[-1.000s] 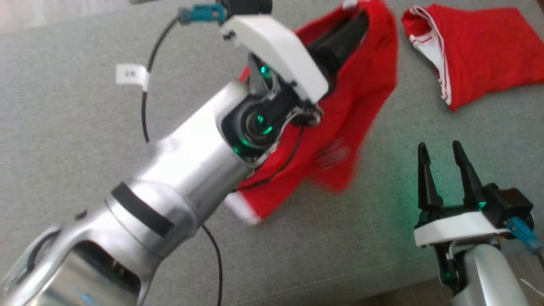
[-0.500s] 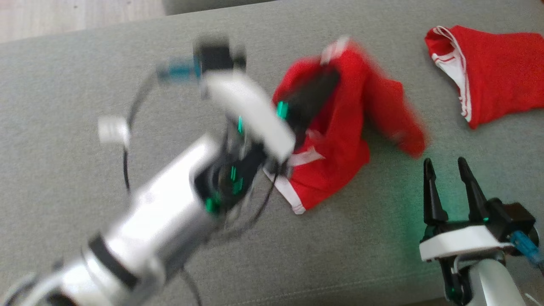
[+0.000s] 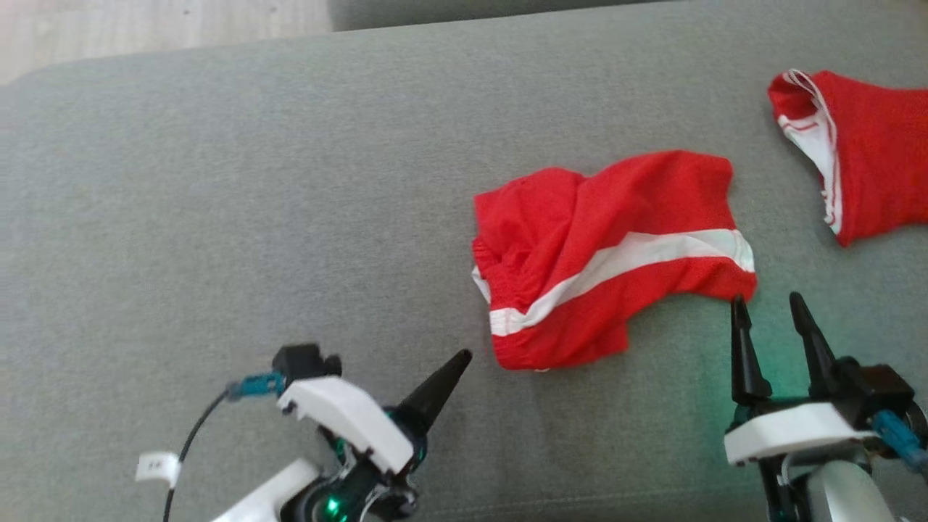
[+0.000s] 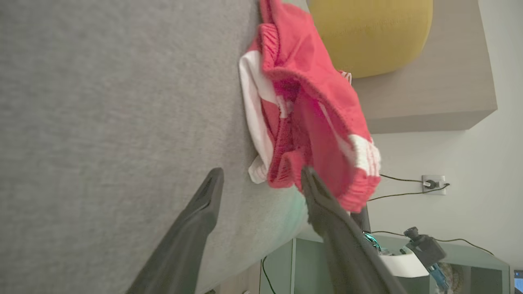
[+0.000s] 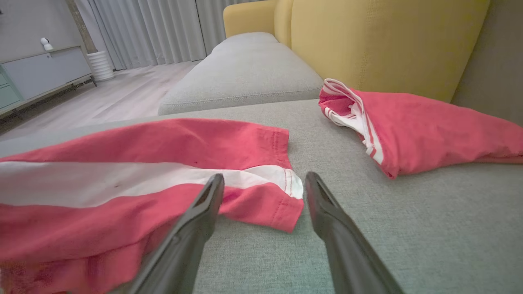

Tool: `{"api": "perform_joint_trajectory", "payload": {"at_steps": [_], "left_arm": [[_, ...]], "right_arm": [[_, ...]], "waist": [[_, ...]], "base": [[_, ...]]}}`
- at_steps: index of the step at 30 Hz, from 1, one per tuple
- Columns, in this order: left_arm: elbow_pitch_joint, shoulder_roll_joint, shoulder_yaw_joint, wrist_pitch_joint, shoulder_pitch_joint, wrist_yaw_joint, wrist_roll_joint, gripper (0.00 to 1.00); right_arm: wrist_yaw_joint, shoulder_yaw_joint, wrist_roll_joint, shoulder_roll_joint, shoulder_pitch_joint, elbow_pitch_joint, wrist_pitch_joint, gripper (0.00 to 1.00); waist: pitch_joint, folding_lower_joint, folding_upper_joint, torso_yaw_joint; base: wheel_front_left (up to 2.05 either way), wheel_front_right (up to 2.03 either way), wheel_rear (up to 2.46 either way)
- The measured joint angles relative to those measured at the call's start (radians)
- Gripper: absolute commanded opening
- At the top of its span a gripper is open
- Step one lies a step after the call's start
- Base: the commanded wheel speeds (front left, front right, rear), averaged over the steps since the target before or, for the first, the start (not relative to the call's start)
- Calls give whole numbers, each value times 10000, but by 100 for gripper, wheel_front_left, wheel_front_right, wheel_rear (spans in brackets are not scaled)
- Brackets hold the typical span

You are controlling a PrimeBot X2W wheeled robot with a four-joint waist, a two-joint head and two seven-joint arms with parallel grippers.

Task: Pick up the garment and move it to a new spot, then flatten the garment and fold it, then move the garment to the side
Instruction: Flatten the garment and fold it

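Note:
The garment [image 3: 580,217], red shorts with a white stripe, lies crumpled on the grey cushion [image 3: 217,181], right of centre. My left gripper [image 3: 449,370] sits low at the lower left, open and empty, pointing at the garment's near left corner with a small gap. In the left wrist view the garment [image 4: 310,102] bunches just beyond the left gripper [image 4: 261,175]. My right gripper [image 3: 767,301] stands open and empty, its tips just short of the garment's right hem. That hem corner [image 5: 282,208] lies between and just ahead of the right gripper [image 5: 264,177].
A second red garment [image 3: 877,167] with white trim lies at the far right of the cushion, also seen in the right wrist view [image 5: 429,126] before the yellow sofa back [image 5: 388,41]. Pale floor [image 3: 145,29] shows beyond the cushion's far left edge.
My left arm has let go of the garment and pulled back to the lower left. The garment has dropped onto the cushion. The head camera has shifted too.

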Motion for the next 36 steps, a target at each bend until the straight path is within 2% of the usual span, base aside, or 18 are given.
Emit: {"api": "perform_joint_trajectory", "payload": {"at_steps": [5, 9, 16, 20, 26, 29, 31, 36], "left_arm": [[677, 117, 0, -656, 212, -65, 460, 100], [859, 107, 786, -1154, 286, -86, 1080, 100], [336, -326, 3473, -1191, 1147, 468, 5237, 100], [-146, -700, 4280, -1189, 2253, 690, 7331, 100], [-370, -817, 5382, -1189, 3225, 769, 10094, 100], [-407, -1127, 6027, -1191, 3552, 761, 11070, 100], [-412, -1455, 6314, -1191, 3753, 581, 11354, 100], [-336, -2303, 6447, -1191, 3862, -261, 11308, 100]], "right_arm": [[0, -104, -146, 0, 244, 105, 0, 100], [0, -113, -159, 0, 303, 105, 0, 100], [0, -113, -330, 2, 381, 33, 0, 100], [0, -111, -349, 2, 618, -105, 0, 100], [0, -134, -508, 4, 895, -263, 0, 100], [0, -134, -508, 6, 938, -272, 0, 100], [0, -134, -508, 6, 939, -282, 0, 100], [0, -82, -508, 6, 936, -276, 0, 100]], "waist": [[-178, 0, 0, 225], [-342, 0, 0, 297], [-764, 0, 0, 326], [-983, 0, 0, 348], [-1185, 0, 0, 526], [-1254, 0, 0, 598], [-1242, 0, 0, 619], [-1200, 0, 0, 571]], "base": [[0, 0, 0], [0, 0, 0], [0, 0, 0], [0, 0, 0], [0, 0, 0], [0, 0, 0], [0, 0, 0], [0, 0, 0]]}}
